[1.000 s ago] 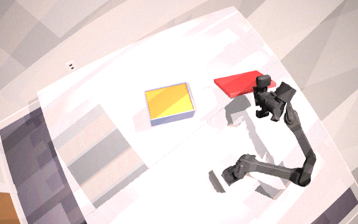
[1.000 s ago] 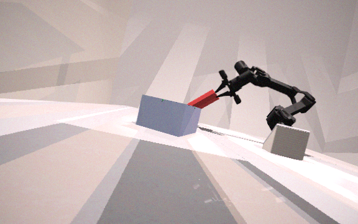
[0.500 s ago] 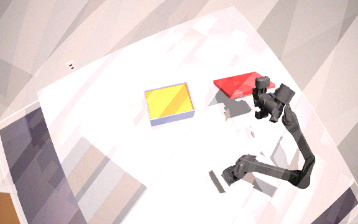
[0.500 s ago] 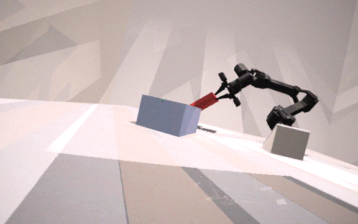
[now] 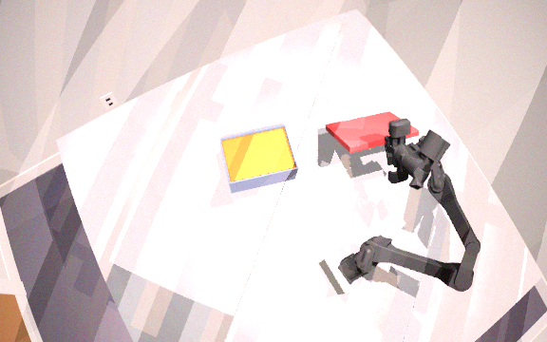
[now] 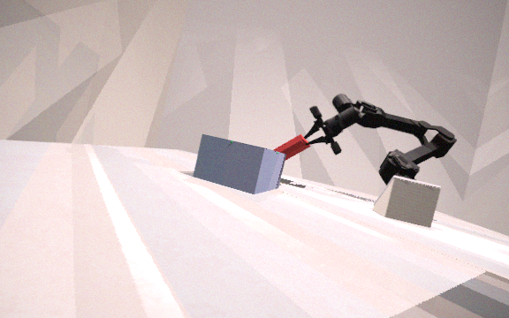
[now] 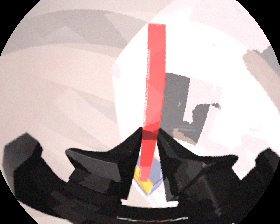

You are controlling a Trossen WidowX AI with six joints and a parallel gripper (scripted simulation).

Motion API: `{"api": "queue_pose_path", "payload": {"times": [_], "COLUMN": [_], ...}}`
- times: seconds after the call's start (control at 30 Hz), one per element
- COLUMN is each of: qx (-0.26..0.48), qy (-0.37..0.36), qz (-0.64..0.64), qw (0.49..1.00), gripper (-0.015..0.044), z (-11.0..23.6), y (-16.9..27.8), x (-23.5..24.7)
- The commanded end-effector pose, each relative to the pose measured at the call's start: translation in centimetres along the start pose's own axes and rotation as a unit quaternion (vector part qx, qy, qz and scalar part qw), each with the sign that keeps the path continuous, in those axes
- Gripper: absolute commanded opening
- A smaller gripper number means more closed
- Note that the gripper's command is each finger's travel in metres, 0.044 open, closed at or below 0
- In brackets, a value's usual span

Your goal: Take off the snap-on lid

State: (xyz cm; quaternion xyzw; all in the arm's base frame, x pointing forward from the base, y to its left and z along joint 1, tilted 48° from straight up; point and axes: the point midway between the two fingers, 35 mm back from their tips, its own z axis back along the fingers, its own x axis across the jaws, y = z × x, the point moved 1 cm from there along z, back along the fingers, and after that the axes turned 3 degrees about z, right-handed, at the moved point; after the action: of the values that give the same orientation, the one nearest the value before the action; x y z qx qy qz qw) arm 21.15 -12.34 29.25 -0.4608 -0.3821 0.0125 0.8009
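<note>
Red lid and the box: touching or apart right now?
Apart. The top view shows bare table between the red lid, gripped at its edge by the hand, and the open box.

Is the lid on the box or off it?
Off. The red lid is held in the air by the gripper, beside the open box, whose yellow inside shows.

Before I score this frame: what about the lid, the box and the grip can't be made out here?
- Red lid: the exterior view shows only its end; the box hides the rest.
- Lid underside: unseen from the top; edge-on from the wrist.
- Box interior: hidden by its walls in the exterior view.
- Gripper: finger contact covered by the wrist from above.
</note>
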Motion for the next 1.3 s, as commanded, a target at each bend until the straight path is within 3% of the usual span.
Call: {"api": "queue_pose_path", "payload": {"times": [0.0,1.27], "qx": [0.000,-0.001], "qy": [-0.010,-0.011], "qz": [-0.003,-0.003], "qw": [1.000,1.000], "gripper": [0.0000,0.0000], "z": [0.0,-1.9], "y": [-0.1,-0.1], "x": [0.0,-2.3]}}
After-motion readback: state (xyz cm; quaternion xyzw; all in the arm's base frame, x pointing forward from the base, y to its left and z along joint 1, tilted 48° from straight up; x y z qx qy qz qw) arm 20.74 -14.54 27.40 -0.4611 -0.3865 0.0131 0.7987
